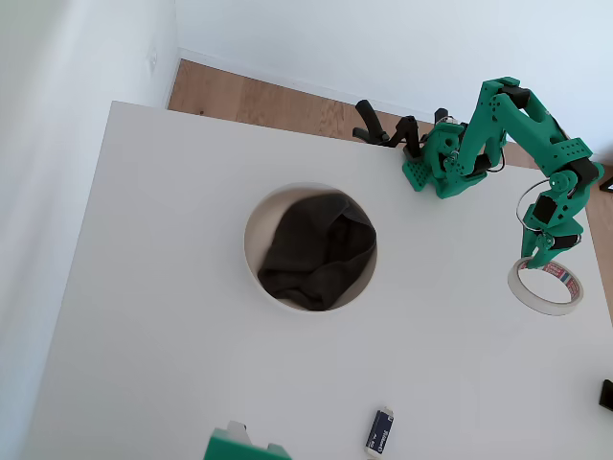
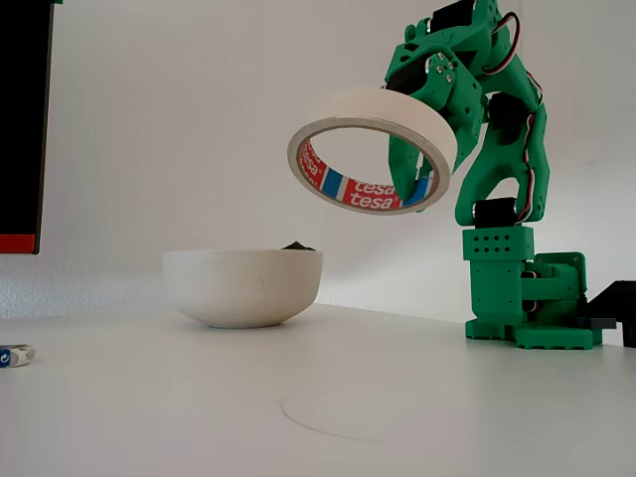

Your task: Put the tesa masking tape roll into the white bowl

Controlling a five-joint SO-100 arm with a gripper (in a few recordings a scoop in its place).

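Holding the tape roll (image 2: pixel 373 151) up in the air, the pincer (image 1: pixel 542 251) is closed on one side of the ring, with one finger passing through the hole, as the fixed view shows. The roll hangs tilted, so its printed red and blue core faces partly down and toward the camera. It is clear of the table (image 1: pixel 172 316) and touches nothing except the pincer.

The relation that matters now is the way from the pincer to the bowl (image 1: pixel 251 251). In the overhead view the bowl lies well apart to the left of the pincer, at almost the same height in the picture. A dark grey cloth (image 1: pixel 316 251) fills its inside. In my judgement the arm must swing left until the roll is above the rim, and only then let go.
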